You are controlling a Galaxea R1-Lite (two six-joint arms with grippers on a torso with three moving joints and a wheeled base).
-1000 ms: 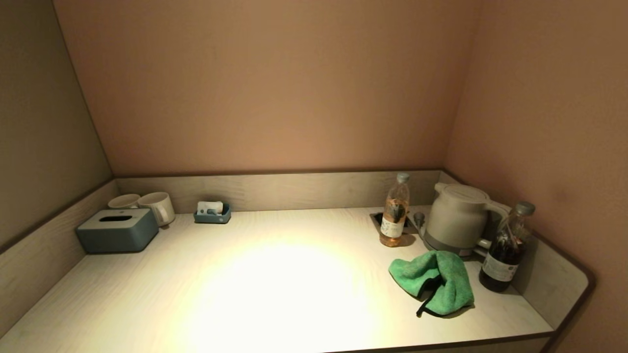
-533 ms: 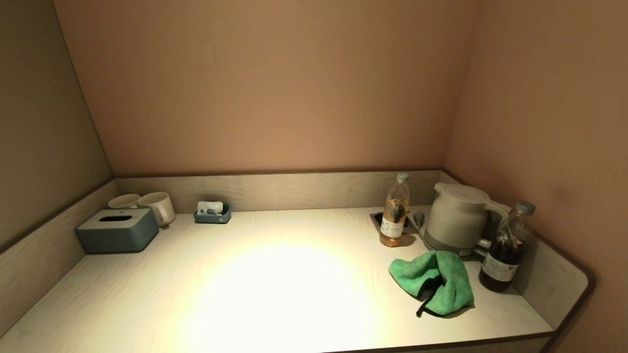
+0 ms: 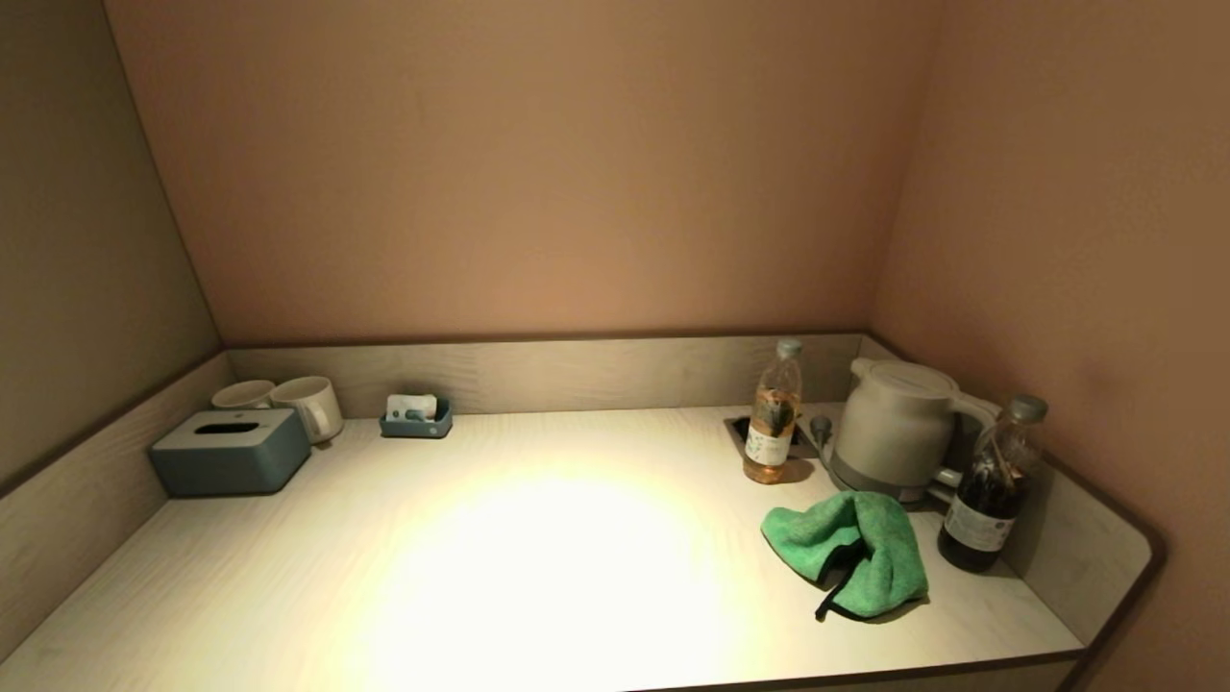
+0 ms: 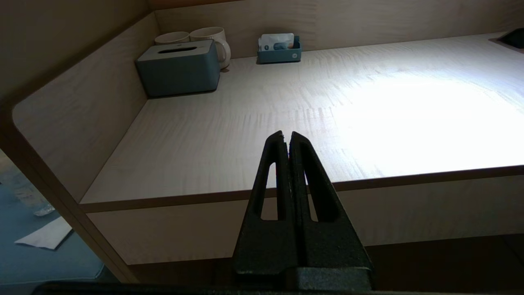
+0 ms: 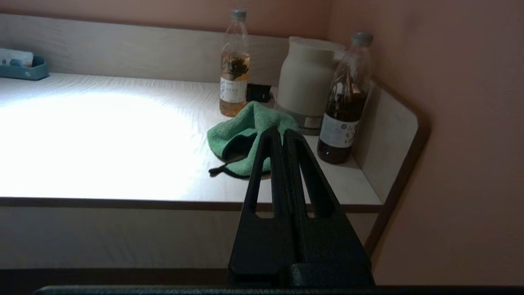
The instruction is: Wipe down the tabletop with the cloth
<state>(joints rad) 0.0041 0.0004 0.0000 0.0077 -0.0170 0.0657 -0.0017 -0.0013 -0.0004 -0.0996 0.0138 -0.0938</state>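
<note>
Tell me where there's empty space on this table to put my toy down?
The big bare patch is the tabletop's middle, between the tissue box and the green cloth. It's crowded at the right: kettle, two bottles and the cloth. Mugs fill the far left corner.

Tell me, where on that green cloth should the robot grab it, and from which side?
Probably the raised, bunched fold on top of the green cloth, pinched from above and from the front edge of the tabletop. The kettle and dark bottle crowd its back and right. The right gripper, shut, is off the front edge facing it; the left gripper is parked farther away.
</note>
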